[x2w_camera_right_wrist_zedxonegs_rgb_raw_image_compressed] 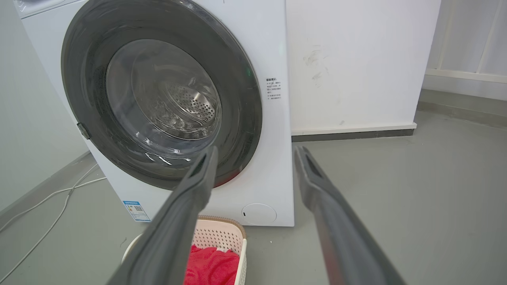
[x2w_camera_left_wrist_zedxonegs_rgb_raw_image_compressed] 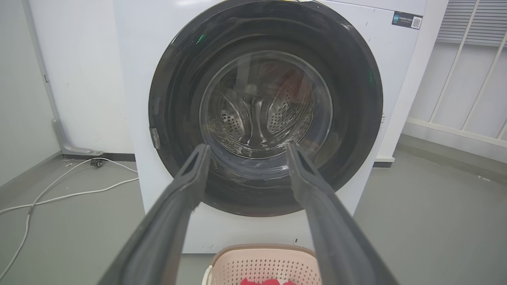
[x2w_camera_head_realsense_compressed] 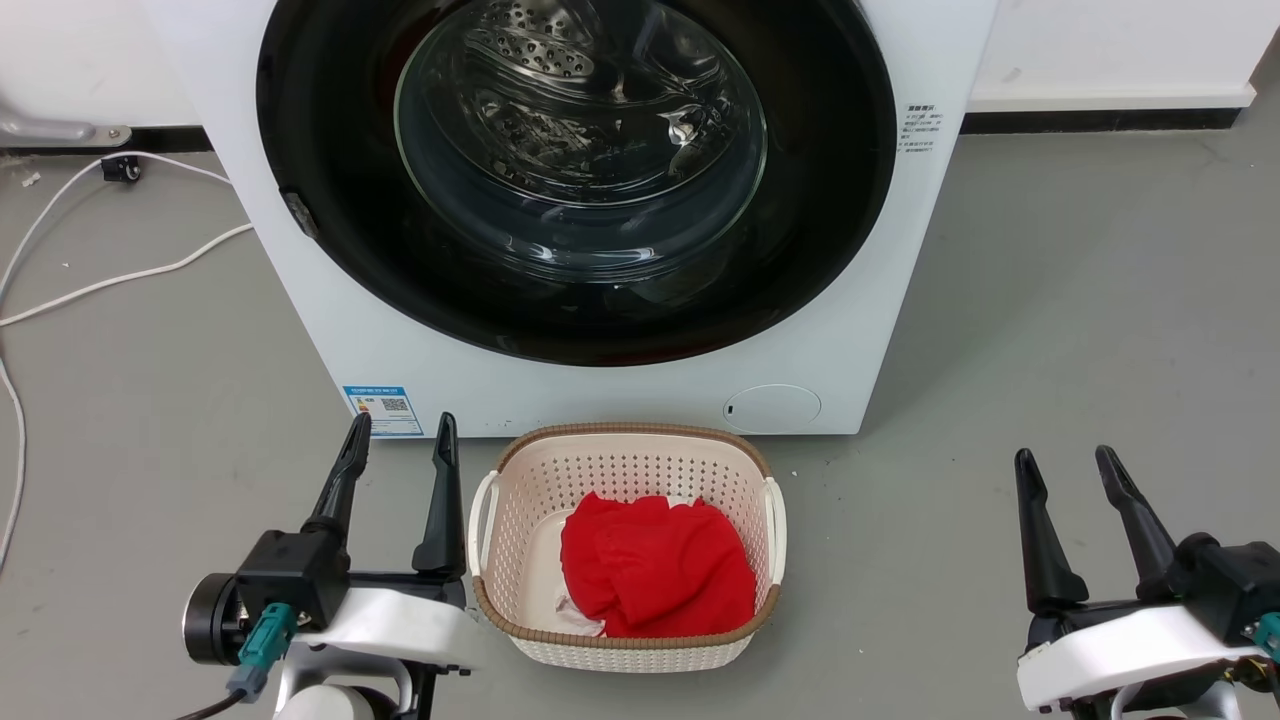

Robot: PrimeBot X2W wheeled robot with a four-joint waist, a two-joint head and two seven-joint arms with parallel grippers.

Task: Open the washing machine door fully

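Observation:
The white washing machine (x2w_camera_head_realsense_compressed: 880,330) stands straight ahead, and its round glossy black door (x2w_camera_head_realsense_compressed: 330,150) lies flat against the front, with the steel drum visible through the clear window (x2w_camera_head_realsense_compressed: 580,140). A small grey latch tab (x2w_camera_head_realsense_compressed: 301,213) sits on the door's left rim. My left gripper (x2w_camera_head_realsense_compressed: 400,432) is open at the lower left, well short of the machine, fingers pointing at it. My right gripper (x2w_camera_head_realsense_compressed: 1068,462) is open at the lower right, over bare floor. In the left wrist view the door (x2w_camera_left_wrist_zedxonegs_rgb_raw_image_compressed: 174,91) fills the space beyond my left gripper (x2w_camera_left_wrist_zedxonegs_rgb_raw_image_compressed: 246,147). In the right wrist view the door (x2w_camera_right_wrist_zedxonegs_rgb_raw_image_compressed: 83,59) lies left of my right gripper (x2w_camera_right_wrist_zedxonegs_rgb_raw_image_compressed: 256,149).
A cream laundry basket (x2w_camera_head_realsense_compressed: 520,620) holding a red cloth (x2w_camera_head_realsense_compressed: 655,565) sits on the floor between the two grippers, just before the machine. White cables (x2w_camera_head_realsense_compressed: 120,275) trail over the grey floor at the left. A white wall (x2w_camera_right_wrist_zedxonegs_rgb_raw_image_compressed: 356,59) stands behind on the right.

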